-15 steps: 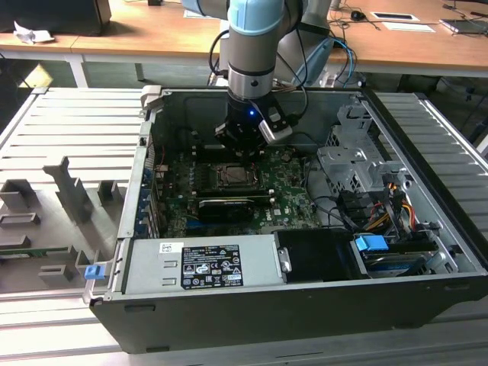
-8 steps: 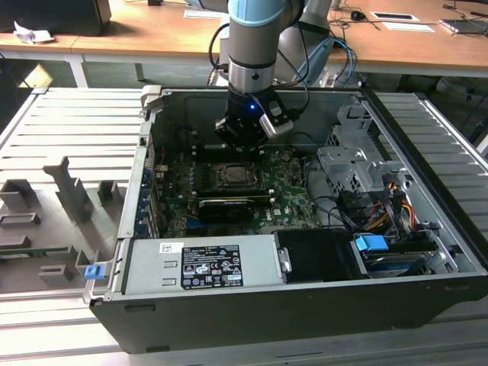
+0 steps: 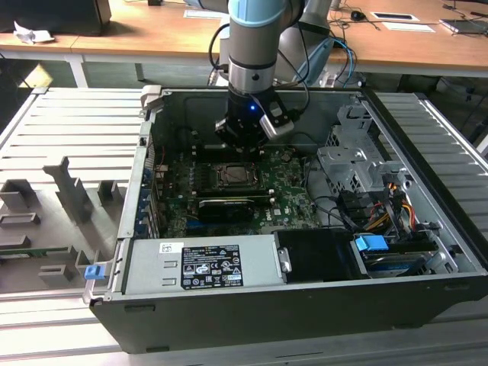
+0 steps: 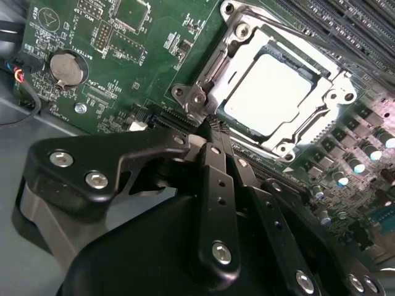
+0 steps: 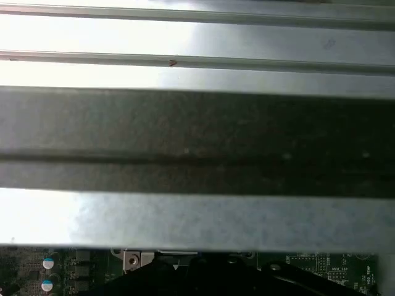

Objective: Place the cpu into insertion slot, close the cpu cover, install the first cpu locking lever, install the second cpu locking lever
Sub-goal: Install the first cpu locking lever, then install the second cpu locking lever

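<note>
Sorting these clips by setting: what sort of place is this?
Likely a lab or workshop bench: an open computer case lies on a ribbed metal table, wooden desks stand behind, and a robot arm reaches in.

Ribbed metal table (image 3: 69, 122) carries open computer case (image 3: 305, 305).

Tool (image 4: 213, 126) fingertips' closed, holding nothing

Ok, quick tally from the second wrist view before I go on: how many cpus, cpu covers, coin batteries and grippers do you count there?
cpu: 1
cpu cover, lying down around the cpu: 1
coin battery: 1
gripper: 1
Total: 4
</note>
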`<state>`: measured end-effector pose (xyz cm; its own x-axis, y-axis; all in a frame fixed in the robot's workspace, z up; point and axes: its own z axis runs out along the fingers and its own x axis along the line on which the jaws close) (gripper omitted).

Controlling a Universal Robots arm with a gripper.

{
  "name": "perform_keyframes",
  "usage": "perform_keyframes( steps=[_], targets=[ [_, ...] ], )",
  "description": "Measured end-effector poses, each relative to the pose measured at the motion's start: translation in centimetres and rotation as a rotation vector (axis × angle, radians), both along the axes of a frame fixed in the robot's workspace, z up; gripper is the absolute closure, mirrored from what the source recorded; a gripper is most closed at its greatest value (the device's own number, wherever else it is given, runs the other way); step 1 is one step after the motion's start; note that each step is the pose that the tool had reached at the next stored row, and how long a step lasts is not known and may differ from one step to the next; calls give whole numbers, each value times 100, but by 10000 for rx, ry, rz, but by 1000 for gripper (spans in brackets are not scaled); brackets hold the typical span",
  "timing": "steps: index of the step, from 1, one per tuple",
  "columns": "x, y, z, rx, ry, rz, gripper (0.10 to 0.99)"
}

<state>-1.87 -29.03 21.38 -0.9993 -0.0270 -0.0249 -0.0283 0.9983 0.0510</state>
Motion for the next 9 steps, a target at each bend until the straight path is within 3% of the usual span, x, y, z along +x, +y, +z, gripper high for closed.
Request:
perform_keyframes(
  steps=[9],
  targets=[
    [0,-41,0,0,0,-1,980]
  ],
)
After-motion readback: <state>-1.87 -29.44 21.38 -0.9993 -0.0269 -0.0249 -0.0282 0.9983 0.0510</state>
